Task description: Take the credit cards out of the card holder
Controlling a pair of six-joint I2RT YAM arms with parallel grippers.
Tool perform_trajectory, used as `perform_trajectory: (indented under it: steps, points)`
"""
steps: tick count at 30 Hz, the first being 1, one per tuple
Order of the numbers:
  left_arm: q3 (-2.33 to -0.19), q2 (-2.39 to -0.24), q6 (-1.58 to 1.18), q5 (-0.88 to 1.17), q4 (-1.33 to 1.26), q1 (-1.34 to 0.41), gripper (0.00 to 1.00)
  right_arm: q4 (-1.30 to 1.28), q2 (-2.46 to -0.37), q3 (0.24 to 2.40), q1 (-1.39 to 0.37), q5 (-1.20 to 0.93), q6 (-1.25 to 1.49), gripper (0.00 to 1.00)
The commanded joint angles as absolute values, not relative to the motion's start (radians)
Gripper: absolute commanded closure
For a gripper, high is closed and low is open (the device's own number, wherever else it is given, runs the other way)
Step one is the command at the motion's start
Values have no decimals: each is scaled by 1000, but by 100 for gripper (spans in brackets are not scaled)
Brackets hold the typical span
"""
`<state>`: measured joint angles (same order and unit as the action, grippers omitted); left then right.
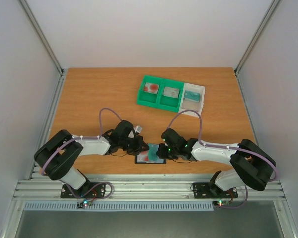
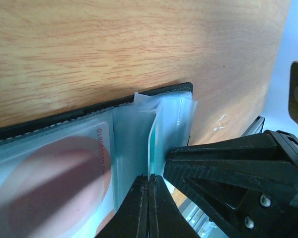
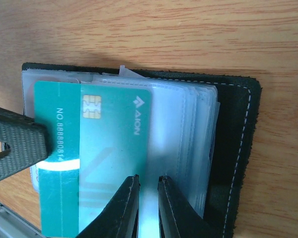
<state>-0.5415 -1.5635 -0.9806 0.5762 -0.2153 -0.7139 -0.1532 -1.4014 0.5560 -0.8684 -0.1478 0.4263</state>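
The black card holder (image 1: 150, 158) lies open near the table's front edge, between both grippers. In the right wrist view a teal credit card (image 3: 114, 148) with a chip sticks halfway out of the card holder's (image 3: 233, 148) clear sleeves. My left gripper (image 2: 150, 179) is shut on that card's thin edge (image 2: 150, 146); one of its fingers (image 3: 15, 141) shows at the card's left end. My right gripper (image 3: 148, 179) stands nearly closed, with a clear sleeve showing through the narrow gap. A whitish card with a red disc (image 2: 54, 178) sits in a left pocket.
A green compartment tray (image 1: 158, 101) holding two cards stands at the back of the table, with a white tray (image 1: 201, 94) holding a teal card beside it. The table's front edge and the metal rail (image 1: 139, 188) lie just in front of the card holder.
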Motion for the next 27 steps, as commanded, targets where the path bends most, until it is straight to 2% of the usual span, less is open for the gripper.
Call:
perform_trajectory:
  steps: [1,12,19,23,27]
  points:
    - [-518,-1505,-941,525,-161,-704,100,-208,-1414,523,-865,-114,435,87]
    - [-464,-1291,-942,400,-32,-670,100,-192,-1377,532,-864,-162,430,87]
    - [-476,-1120,-957,361,84,-667,99,-129,-1194,536,-865,-252,475,78]
    - [-485,-1013,-991,372,79,-666,100,-86,-1126,561,-865,-312,529,66]
    - [-500,-914,-1048,395,49,-667,100,-35,-1083,563,-865,-326,628,48]
